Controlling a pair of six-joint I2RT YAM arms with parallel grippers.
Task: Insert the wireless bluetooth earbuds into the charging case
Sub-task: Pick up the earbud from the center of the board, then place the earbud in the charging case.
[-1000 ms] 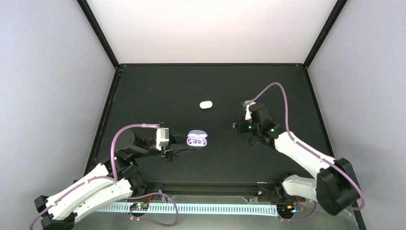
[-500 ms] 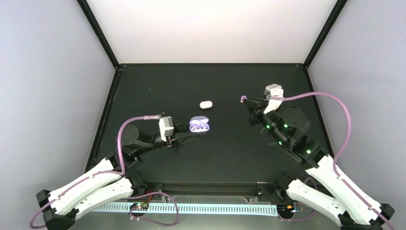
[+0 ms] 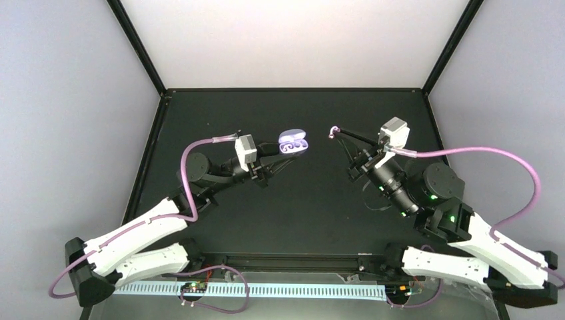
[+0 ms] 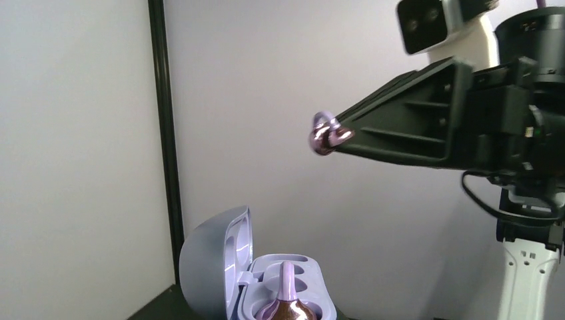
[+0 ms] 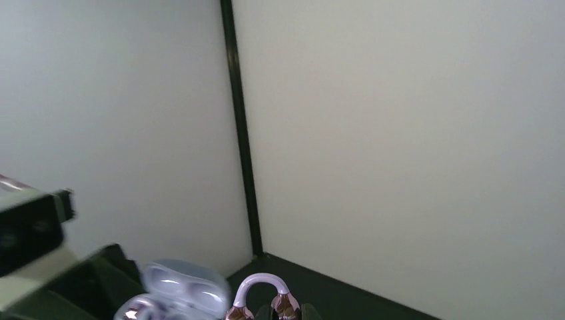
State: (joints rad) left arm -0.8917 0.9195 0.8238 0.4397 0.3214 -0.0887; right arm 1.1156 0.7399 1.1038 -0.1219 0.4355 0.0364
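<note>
Where the left side is taken first, the black table (image 3: 200, 120) is bounded by a dark rail (image 3: 148, 167) along its left edge, with a pale wall (image 3: 66, 133) rising directly behind it. Open tabletop is noted between that rail and the left arm, whose purple cable (image 3: 190, 150) arches above the forearm.

The left gripper (image 3: 283, 151) is clamped on the charging case (image 3: 294, 143), which is held up over the table just left of centre. Its lid (image 4: 212, 265) is swung open. A seated bud (image 4: 286, 303) is seen in one well of the case in the left wrist view; the other well cannot be fully made out.

A narrow stretch of free air separates the case from the right gripper (image 3: 335, 133). Its fingertips are pinched on a purple earbud (image 4: 326, 133), held just right of the case, higher than it and apart from it.

Bare tabletop is recorded far of both grippers, up to the far rail (image 3: 293, 89), and near of them, towards the arm bases. To the right, a second cable (image 3: 480, 155) loops wide from the right wrist past the table's right edge. A black corner post (image 5: 240, 133) is seen standing between two wall panels in the right wrist view.
</note>
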